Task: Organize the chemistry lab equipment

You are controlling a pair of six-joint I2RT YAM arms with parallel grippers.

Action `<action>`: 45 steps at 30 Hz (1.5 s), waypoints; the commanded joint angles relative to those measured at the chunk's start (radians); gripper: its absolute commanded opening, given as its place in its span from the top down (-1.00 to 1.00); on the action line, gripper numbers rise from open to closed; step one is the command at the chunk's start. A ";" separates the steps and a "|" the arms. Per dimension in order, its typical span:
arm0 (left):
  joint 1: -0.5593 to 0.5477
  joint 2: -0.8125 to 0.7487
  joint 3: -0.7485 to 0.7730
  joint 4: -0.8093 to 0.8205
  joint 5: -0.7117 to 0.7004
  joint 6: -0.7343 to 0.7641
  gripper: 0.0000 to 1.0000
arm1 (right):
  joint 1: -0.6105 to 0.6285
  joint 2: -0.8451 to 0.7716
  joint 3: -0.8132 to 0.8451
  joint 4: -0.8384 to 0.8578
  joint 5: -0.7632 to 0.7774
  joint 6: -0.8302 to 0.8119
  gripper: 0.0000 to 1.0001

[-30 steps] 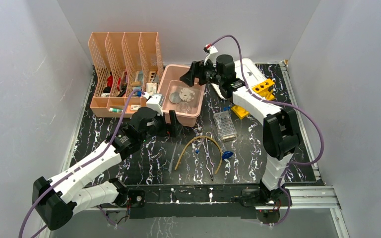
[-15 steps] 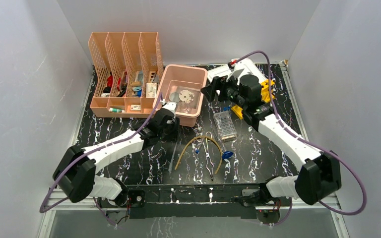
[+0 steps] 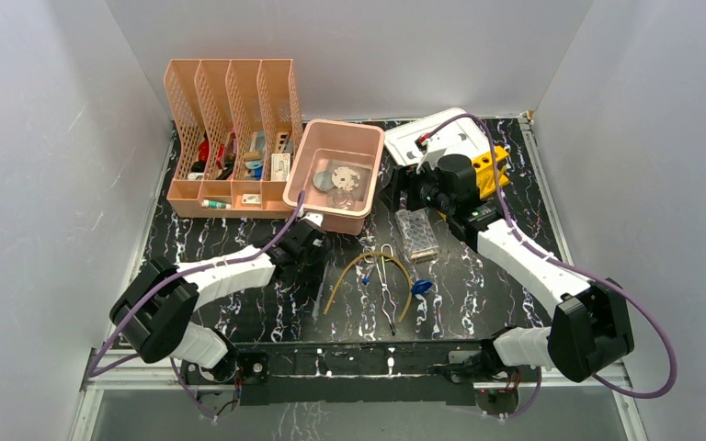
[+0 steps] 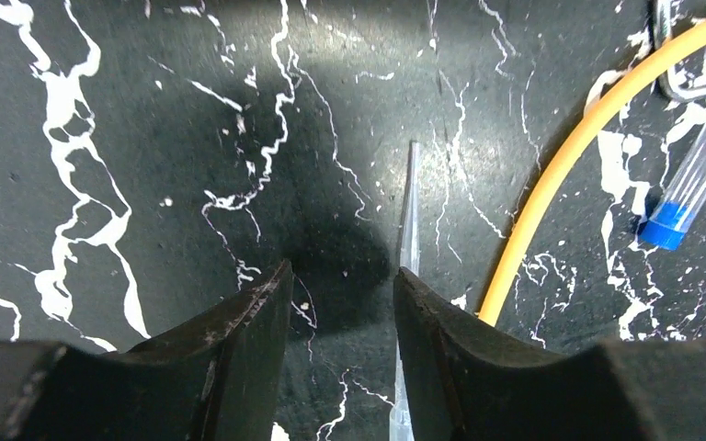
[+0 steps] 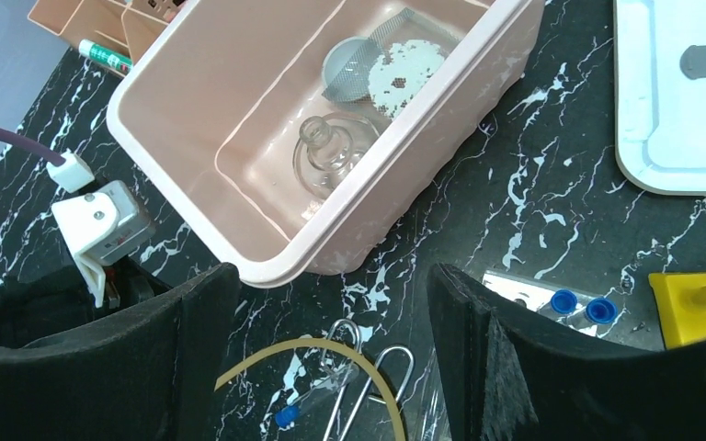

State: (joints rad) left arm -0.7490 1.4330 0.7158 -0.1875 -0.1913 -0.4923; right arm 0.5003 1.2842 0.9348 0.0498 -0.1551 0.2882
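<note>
Top external view: on my black marbled table (image 3: pixel 202 248), a pink tub (image 3: pixel 340 138) holds a clear glass dish (image 5: pixel 326 163). My right gripper (image 5: pixel 331 285) hangs spread wide and empty between the tub's near wall and the clear tube rack (image 3: pixel 417 231). Nearer me lie the yellow rubber tube (image 4: pixel 552 184) and metal tweezers (image 3: pixel 386 285). My left gripper (image 4: pixel 342 276) is half-parted, grasping nothing. A thin clear pipette (image 4: pixel 410 211) lies on the table against one finger's inner edge.

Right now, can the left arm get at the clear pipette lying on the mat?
Probably yes. The left gripper is right over the clear pipette, jaws apart, with the pipette along the inner edge of one finger. Nothing covers it; the yellow tube lies beside it, apart.
</note>
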 commanded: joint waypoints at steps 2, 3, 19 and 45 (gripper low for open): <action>-0.031 0.006 -0.003 0.000 0.033 -0.049 0.14 | 0.003 0.023 0.037 0.051 -0.034 -0.003 -0.69; -0.039 0.003 -0.001 -0.002 0.041 -0.061 0.14 | 0.004 0.026 0.040 0.051 -0.035 -0.003 -0.69; -0.105 -0.042 -0.068 -0.011 0.056 -0.135 0.34 | 0.004 0.025 0.031 0.013 0.023 -0.055 -0.69; -0.034 -0.011 0.584 -0.242 -0.072 0.120 1.00 | 0.004 0.060 0.012 0.022 0.061 -0.054 -0.68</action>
State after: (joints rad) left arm -0.8429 1.3636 1.1751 -0.4004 -0.2516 -0.4686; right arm 0.5003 1.3285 0.9348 0.0170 -0.1066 0.2359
